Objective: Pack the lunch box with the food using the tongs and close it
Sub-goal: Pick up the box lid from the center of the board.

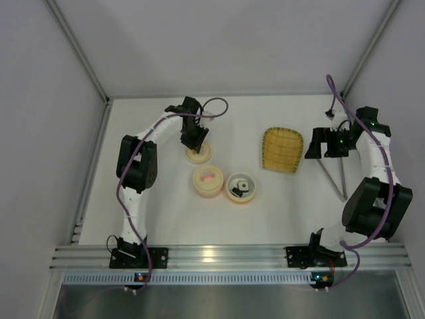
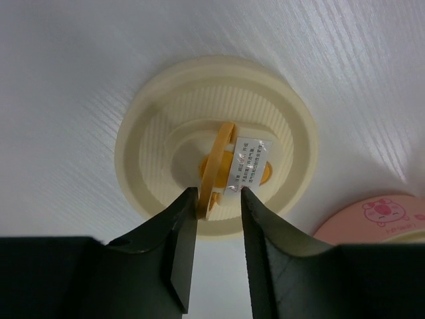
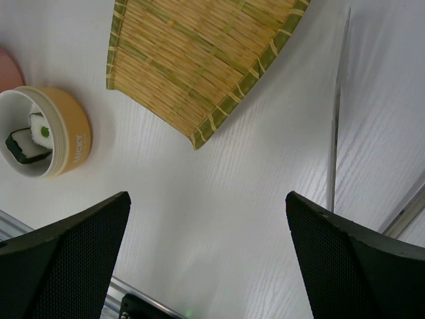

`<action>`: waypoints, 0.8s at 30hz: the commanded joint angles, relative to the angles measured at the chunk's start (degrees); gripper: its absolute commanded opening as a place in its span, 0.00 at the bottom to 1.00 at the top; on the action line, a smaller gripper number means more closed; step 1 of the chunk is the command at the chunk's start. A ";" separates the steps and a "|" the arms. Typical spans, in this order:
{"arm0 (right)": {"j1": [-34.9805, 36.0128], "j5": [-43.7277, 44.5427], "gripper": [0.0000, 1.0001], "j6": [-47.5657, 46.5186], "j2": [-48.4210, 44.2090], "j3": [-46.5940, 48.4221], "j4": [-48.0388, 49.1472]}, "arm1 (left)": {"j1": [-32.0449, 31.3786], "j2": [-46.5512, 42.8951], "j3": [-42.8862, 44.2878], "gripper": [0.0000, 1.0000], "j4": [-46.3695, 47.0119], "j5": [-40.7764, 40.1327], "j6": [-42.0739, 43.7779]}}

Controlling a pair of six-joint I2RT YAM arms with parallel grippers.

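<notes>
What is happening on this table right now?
The left hand sits over a cream lid, its fingers closing in on either side of the lid's orange ring handle. The lid rests on the table. The right hand hangs wide open and empty above the table, near the metal tongs, which lie untouched. Two sushi pieces are already in the open beige bowl.

Table (image 1: 166, 222) holds tray (image 1: 281, 149), tongs (image 1: 342, 194), lid (image 2: 146, 133), lunch box (image 3: 70, 133) (1 pink tub (image 1: 207, 181)).

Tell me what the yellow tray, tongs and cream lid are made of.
The yellow tray: matte woven strips, likely bamboo or straw. The tongs: thin, silver-grey, glinting, probably metal. The cream lid: smooth moulded ridges, slight sheen, probably plastic.
</notes>
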 commanded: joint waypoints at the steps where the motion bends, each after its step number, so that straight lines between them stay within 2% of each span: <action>1: 0.62 -0.91 0.99 -0.77 0.05 -0.35 1.39 | -0.60 -1.11 -0.82 0.36 1.73 -0.15 0.01; 4: 0.62 -0.83 0.99 -0.77 -0.03 -0.52 1.39 | -0.69 -1.11 -1.26 0.27 2.17 -0.59 -0.08; 11: 0.62 -1.00 0.99 -0.85 -0.39 -0.52 1.30 | -0.78 -1.46 -0.57 0.20 2.35 -2.70 -0.52; 13: 0.62 -1.00 0.99 -0.94 -0.65 -0.43 1.13 | -0.78 -1.89 0.83 0.15 1.74 -4.10 -0.26; 16: 0.71 -1.00 0.99 -1.21 -1.26 -0.35 0.95 | -0.78 -3.12 6.80 0.06 -1.33 -5.08 0.18; 21: 0.71 -1.26 0.99 -1.38 -2.14 -0.08 0.42 | -2.88 -5.23 22.17 0.03 -10.81 -5.33 1.23; 24: 0.71 -1.88 0.99 -0.94 -2.58 -0.17 0.42 | -6.74 -8.04 23.00 0.03 -12.94 -7.01 2.38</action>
